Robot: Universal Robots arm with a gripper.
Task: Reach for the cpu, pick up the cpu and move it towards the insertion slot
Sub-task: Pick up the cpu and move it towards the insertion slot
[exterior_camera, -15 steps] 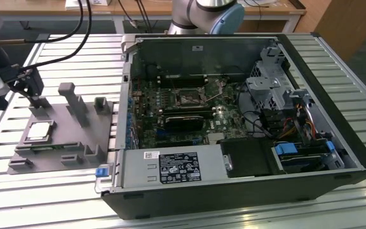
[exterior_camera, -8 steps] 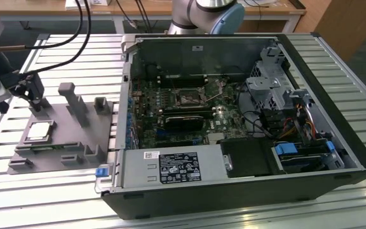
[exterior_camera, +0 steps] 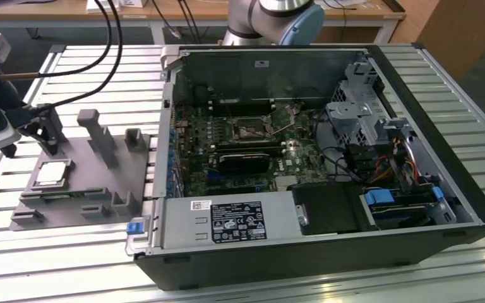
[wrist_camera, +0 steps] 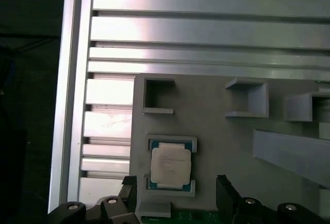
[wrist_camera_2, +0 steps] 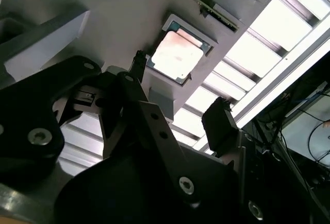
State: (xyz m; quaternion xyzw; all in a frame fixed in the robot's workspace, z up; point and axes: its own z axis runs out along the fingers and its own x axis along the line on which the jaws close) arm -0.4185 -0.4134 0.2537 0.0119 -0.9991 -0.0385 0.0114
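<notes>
1. CPU [exterior_camera: 51, 173] lies flat in a shallow square pocket of a grey holder plate [exterior_camera: 67, 201], at the exterior view's left, with its silvery top facing up.
2. In both wrist views the chip [wrist_camera: 170, 163] [wrist_camera_2: 178, 54] shows a pale metal centre with a thin darker rim. It sits level in the pocket of the plate [wrist_camera: 216, 131] [wrist_camera_2: 103, 18].
3. The gripper [exterior_camera: 48, 142] hangs over the far-left part of the plate, near the CPU and apart from it.
4. Its two black fingers [wrist_camera: 224, 189] stand wide apart, and the gap between them is broader than the chip.
5. Nothing is held in the gripper [wrist_camera: 176, 190] [wrist_camera_2: 178, 95]. The chip lies just ahead of the fingertips, in line with the gap.
6. Several grey upright blocks [exterior_camera: 99, 136] rise from the plate beside the gripper.
7. The plate rests on a table of silvery metal slats [exterior_camera: 99, 69] [wrist_camera: 206, 33].
8. The insertion slot [exterior_camera: 249, 129] is well apart from the CPU. It is a small square socket with a metal frame and a dark centre, on the green board inside an open computer case [exterior_camera: 251, 268].
9. The case lies on its side on the same table, at the exterior view's right of the plate.
</notes>
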